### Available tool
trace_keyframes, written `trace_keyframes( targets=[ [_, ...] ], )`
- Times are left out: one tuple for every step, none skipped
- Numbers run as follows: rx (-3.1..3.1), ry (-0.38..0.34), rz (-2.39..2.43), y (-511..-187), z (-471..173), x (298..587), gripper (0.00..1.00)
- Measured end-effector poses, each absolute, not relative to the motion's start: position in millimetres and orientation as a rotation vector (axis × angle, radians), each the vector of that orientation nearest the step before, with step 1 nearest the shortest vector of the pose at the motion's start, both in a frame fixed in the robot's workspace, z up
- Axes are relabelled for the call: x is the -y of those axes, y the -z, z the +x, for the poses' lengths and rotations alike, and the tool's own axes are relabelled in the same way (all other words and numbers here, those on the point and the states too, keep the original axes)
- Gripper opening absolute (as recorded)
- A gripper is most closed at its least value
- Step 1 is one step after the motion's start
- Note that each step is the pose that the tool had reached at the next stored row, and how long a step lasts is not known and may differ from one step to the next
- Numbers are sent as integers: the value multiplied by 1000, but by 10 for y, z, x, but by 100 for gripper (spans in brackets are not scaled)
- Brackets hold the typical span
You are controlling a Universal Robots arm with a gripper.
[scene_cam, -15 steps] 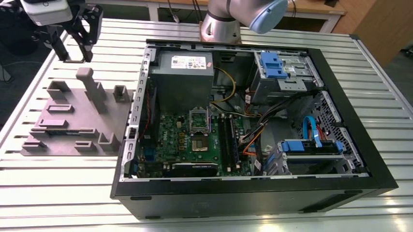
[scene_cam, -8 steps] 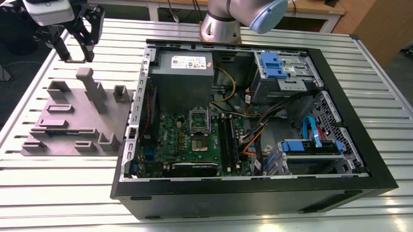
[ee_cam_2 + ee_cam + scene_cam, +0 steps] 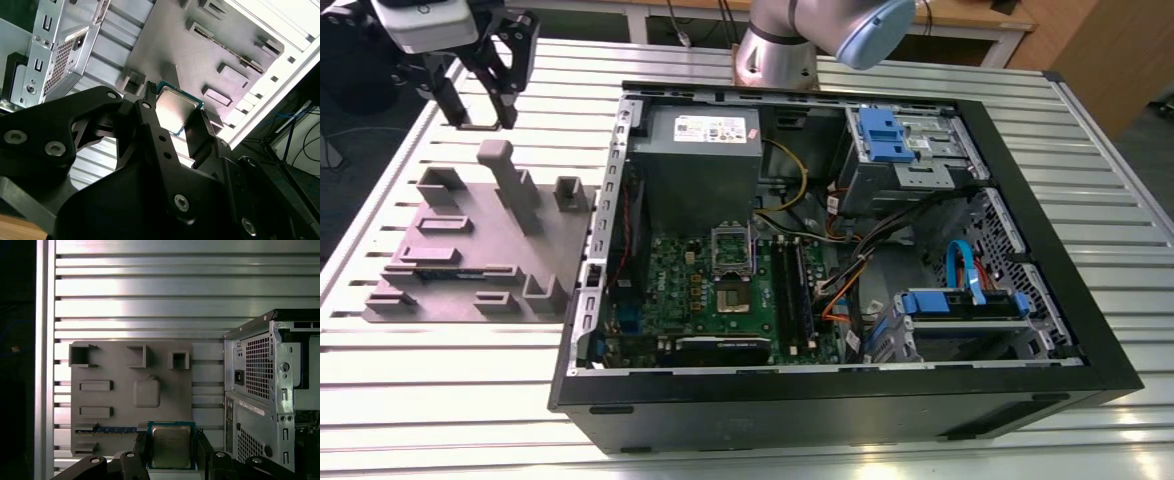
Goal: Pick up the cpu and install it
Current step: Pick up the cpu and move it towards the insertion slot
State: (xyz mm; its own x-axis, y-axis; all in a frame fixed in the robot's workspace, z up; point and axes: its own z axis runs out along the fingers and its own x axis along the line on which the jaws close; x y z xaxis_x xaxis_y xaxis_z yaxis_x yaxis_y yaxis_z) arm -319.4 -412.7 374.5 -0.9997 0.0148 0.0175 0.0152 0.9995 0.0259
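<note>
The cpu (image 3: 171, 444), a small square chip with a silvery top and a thin rim, sits between my gripper's (image 3: 171, 454) two black fingers (image 3: 141, 450), which are shut on its edges. The second wrist view shows the same grip, with the cpu (image 3: 175, 109) held above the grey parts holder (image 3: 200, 55). In the exterior view my gripper (image 3: 478, 112) hangs at the far left, over the back of the grey holder (image 3: 480, 250). The open socket (image 3: 731, 296) lies on the green motherboard inside the computer case (image 3: 827, 400), well to the exterior view's right of my gripper.
A long memory stick (image 3: 116, 430) lies in a slot of the holder. The grey power supply (image 3: 700, 150) fills the case's back corner, with drive bays (image 3: 907, 140) and loose cables (image 3: 854, 270) beside the board. The case's perforated rear wall (image 3: 257, 370) stands close to the holder.
</note>
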Motion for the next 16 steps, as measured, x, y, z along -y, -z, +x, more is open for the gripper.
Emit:
trace_keyframes(
  targets=[
    [3124,41,-24,-3745,-3191,4127,47],
    [3124,41,-24,-3745,-3188,4127,47],
    [3124,41,-24,-3744,-3185,4127,47],
    [3124,41,-23,-3744,-3182,4127,47],
    [3124,41,-24,-3745,-3179,4126,47],
    [3124,41,-24,-3745,-3176,4126,47],
    [3124,41,-23,-3745,-3173,4127,47],
    [3124,41,-24,-3745,-3169,4127,47],
    [3124,41,-23,-3745,-3166,4127,47],
    [3124,41,-23,-3745,-3163,4127,47],
    [3124,41,-23,-3745,-3159,4127,47],
    [3124,41,-23,-3745,-3156,4127,47],
    [3124,41,-23,-3745,-3152,4127,47],
    [3124,41,-23,-3745,-3147,4127,47],
    [3124,41,-23,-3745,-3140,4127,47],
    [3124,41,-23,-3745,-3131,4127,47]
  ],
)
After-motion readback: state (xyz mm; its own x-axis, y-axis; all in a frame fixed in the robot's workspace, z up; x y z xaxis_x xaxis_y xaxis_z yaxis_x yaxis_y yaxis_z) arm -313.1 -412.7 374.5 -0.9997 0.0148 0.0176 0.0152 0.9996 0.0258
